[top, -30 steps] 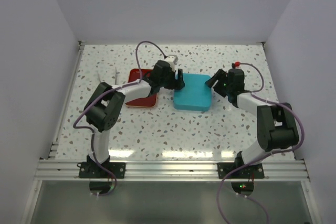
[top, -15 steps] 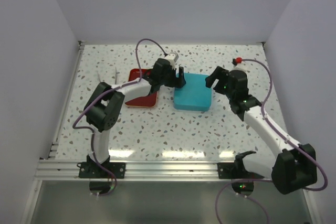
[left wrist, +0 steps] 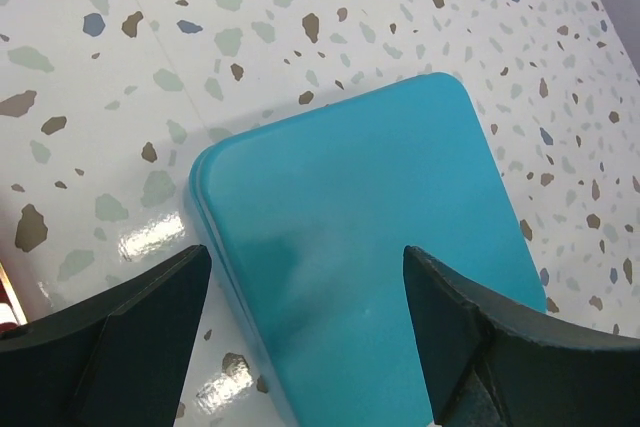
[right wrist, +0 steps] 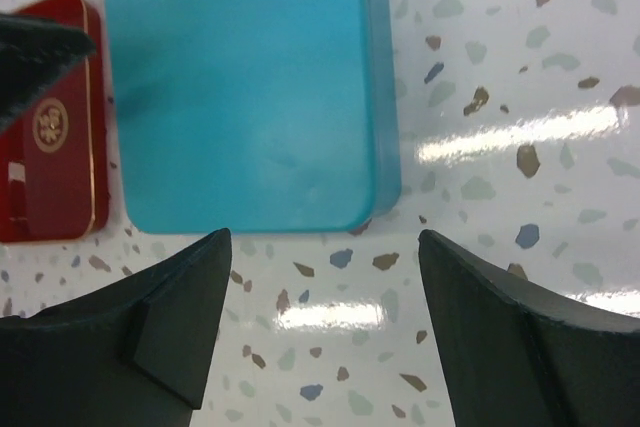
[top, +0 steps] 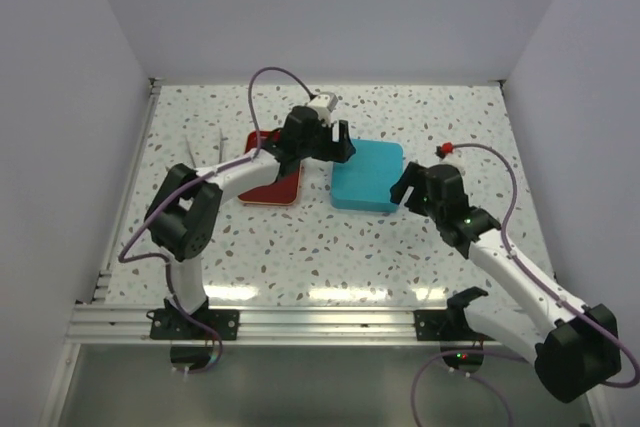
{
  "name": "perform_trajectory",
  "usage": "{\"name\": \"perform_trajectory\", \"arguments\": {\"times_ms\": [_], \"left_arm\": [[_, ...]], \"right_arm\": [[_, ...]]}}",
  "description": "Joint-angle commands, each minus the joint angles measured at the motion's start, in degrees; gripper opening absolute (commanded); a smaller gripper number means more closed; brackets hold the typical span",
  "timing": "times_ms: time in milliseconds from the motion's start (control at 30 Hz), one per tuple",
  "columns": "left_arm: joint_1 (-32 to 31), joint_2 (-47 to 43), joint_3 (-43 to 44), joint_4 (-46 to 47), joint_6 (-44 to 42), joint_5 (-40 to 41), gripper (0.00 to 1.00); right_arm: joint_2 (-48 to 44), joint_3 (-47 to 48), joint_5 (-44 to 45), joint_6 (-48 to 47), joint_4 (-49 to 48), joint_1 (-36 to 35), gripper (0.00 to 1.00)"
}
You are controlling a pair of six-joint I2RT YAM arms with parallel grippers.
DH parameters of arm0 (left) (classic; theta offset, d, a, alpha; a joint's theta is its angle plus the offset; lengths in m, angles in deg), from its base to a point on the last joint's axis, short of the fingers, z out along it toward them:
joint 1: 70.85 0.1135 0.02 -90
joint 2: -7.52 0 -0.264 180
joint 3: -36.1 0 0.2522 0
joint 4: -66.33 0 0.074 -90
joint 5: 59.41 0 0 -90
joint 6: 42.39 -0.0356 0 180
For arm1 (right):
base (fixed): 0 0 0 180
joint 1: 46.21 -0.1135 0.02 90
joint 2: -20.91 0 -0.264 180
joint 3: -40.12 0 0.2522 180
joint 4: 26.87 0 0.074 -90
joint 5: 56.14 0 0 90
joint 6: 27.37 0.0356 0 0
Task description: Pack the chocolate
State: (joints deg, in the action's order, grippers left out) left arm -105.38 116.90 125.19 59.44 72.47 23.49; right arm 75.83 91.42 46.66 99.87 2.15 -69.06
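Note:
No chocolate pieces show in any view. A teal square tin (top: 367,175) sits closed, lid on, at the table's middle; it also shows in the left wrist view (left wrist: 370,247) and the right wrist view (right wrist: 250,97). My left gripper (top: 338,148) is open and empty, hovering over the tin's left back corner, its midpoint in its own view (left wrist: 305,297). My right gripper (top: 405,187) is open and empty, just off the tin's right front corner, above bare table (right wrist: 320,287).
A red rectangular tray with a gold emblem (top: 272,179) lies left of the tin, partly under the left arm; it shows in the right wrist view (right wrist: 45,177). White walls enclose the speckled table (top: 330,247). A metal rail runs along the near edge.
My right arm has pulled back towards me and swung out, its gripper moving from beside the tin's right edge to its front right corner. My left gripper rose slightly over the tin.

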Motion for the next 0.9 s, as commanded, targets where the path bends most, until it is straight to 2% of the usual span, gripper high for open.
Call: {"name": "perform_trajectory", "arguments": {"times_ms": [0, 100, 367, 667, 867], "left_arm": [[0.33, -5.93, -2.11, 2.53, -0.87, 0.67, 0.84], [0.33, -8.39, -4.05, 1.74, -1.57, 2.08, 0.84], [0.33, -12.35, -8.09, 1.65, -1.4, 2.96, 0.84], [0.42, -14.02, -11.43, 2.18, -1.13, 3.49, 0.84], [0.33, -15.25, -13.1, 4.02, -0.26, 3.84, 0.84]], "right_arm": [[1.42, -2.2, 1.7, 2.49, 2.22, -3.77, 0.78], [1.16, -4.14, 1.97, 4.07, 2.14, -6.5, 0.75], [0.63, -7.3, 2.32, 5.92, 1.0, -8.61, 0.75], [3.0, -11.43, 5.04, 8.38, -6.38, -9.05, 0.75], [2.3, -15.65, 7.33, 13.21, -13.15, -9.05, 0.76]]}}
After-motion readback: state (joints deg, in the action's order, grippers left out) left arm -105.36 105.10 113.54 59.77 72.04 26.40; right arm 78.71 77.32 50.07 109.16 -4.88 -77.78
